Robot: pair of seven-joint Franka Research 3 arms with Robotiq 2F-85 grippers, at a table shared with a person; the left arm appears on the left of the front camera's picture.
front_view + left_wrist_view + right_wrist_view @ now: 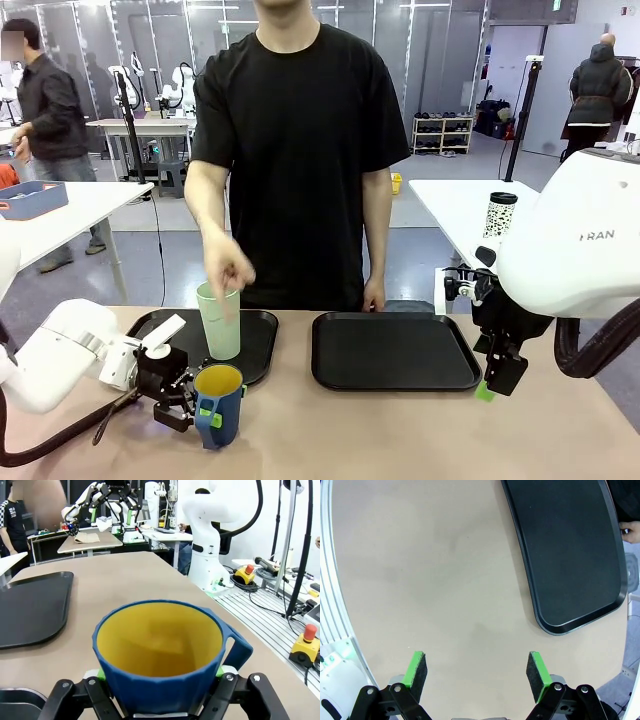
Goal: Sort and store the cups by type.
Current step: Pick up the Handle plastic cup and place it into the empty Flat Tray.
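- Right now your left gripper (160, 675) is clamped on the dark blue mug (219, 398). A green pad presses on either side of its wall, the handle sticks out to one side, and the yellow inside faces up.
- That mug stands upright near the robot's edge of the table (400, 440), just in front of the left tray (262, 345) and not on it. You cannot tell whether its base has left the tabletop.
- Your right gripper (477, 672) hangs with its jaws spread wide and nothing between them, over bare table just beside the right tray (570, 555).
- Farther out, the pale green tumbler (219, 325) stands upright on the left tray with the person's hand (228, 268) at its rim. Whether that hand is setting it down or taking it, you cannot tell.
- By my reading, the tumbler looks stored or nearly so, which leaves the mug as the open item: grasped, but not yet on any tray.
- The right tray lies bare, so it is the likely home for the mug, which puts you about halfway through the sorting.
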